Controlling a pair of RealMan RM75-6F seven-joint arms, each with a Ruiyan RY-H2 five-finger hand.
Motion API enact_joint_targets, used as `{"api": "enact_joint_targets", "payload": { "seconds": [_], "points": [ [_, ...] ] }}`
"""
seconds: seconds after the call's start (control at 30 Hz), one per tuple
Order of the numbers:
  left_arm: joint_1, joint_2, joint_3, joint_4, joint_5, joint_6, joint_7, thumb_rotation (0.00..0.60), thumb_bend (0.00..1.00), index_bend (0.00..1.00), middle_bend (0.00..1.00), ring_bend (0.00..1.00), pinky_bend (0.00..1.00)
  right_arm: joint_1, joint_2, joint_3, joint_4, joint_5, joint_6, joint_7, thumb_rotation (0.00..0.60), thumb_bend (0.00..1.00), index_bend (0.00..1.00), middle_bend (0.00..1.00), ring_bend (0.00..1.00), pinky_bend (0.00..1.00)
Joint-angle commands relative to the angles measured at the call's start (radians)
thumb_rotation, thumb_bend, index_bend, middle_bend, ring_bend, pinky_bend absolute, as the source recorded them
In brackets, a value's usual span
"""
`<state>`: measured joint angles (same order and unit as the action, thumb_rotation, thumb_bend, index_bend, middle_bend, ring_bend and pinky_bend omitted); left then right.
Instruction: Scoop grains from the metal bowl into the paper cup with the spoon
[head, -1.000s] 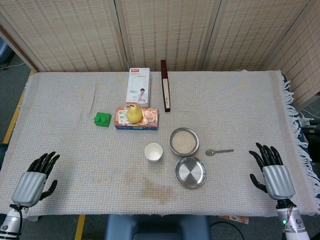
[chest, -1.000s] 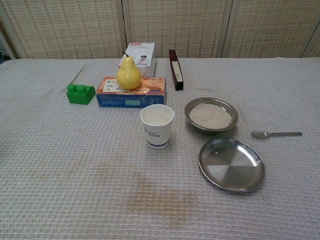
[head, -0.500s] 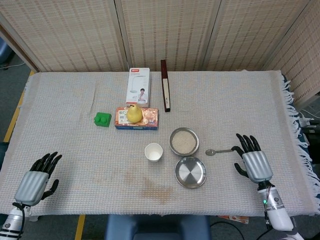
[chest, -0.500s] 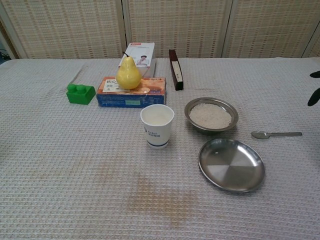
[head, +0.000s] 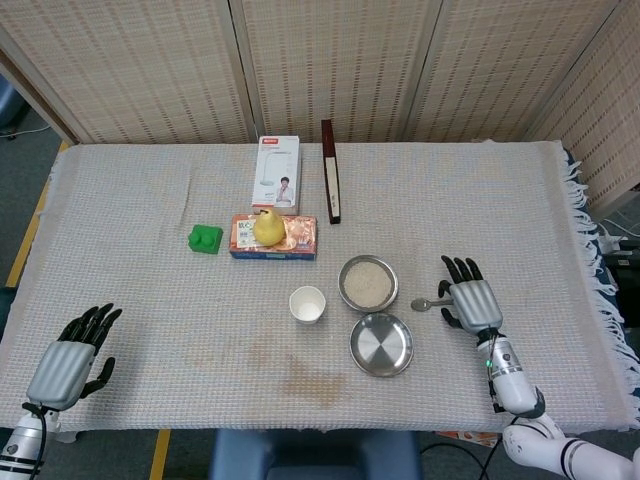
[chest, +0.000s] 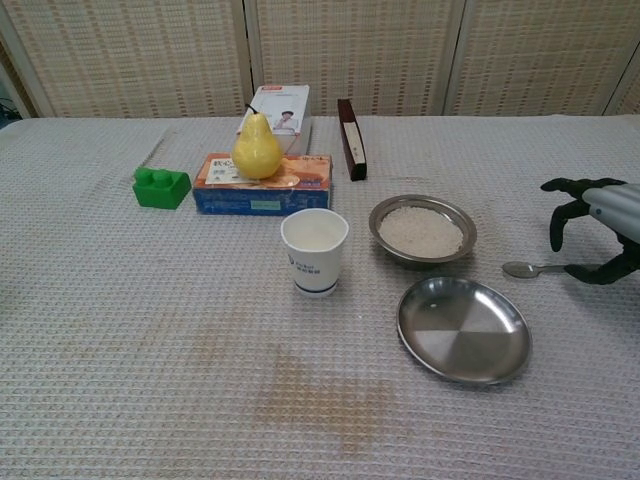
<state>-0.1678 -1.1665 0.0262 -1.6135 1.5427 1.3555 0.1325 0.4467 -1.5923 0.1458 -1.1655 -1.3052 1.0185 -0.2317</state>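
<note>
1. Lay flat on the counter (head: 120, 230): the spoon (head: 430, 303), long axis running left to right, bowl end toward the metal bowl (head: 367, 283) of grains, handle end reaching under the right hand (head: 470, 303).
2. Hovered right over that handle, fingers spread and curved downward, holding nothing; seen from the chest view, thumb low beside the handle, other fingers above it, contact impossible to tell.
3. Rested far off at the near left corner, fingers spread and empty: the left hand (head: 72, 355); clearly the farther of the two from the spoon.
4. Stood just left of the metal bowl, upright and apart from it: the paper cup (head: 307, 304).
5. Judged: handle gripped first, then a short carry leftward to the grains.
</note>
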Motion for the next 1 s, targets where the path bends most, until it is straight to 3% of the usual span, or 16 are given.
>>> {"api": "enact_joint_targets", "payload": {
  "seconds": [0.03,1.0],
  "points": [
    [-0.001,-0.001,0.001,0.000,0.000,-0.001,0.001,0.600,0.49,0.00,0.00,0.00,0.15,0.014,-0.015,-0.002,0.019,0.008,-0.017,-0.010,0.600,0.28,0.50,0.00,0.00,0.00],
    [-0.007,-0.006,0.002,0.005,-0.008,-0.012,0.011,0.600,0.50,0.00,0.00,0.00,0.16,0.054,-0.055,-0.012,0.085,0.058,-0.070,-0.011,0.600,0.31,0.54,0.00,0.00,0.00]
  ]
}}
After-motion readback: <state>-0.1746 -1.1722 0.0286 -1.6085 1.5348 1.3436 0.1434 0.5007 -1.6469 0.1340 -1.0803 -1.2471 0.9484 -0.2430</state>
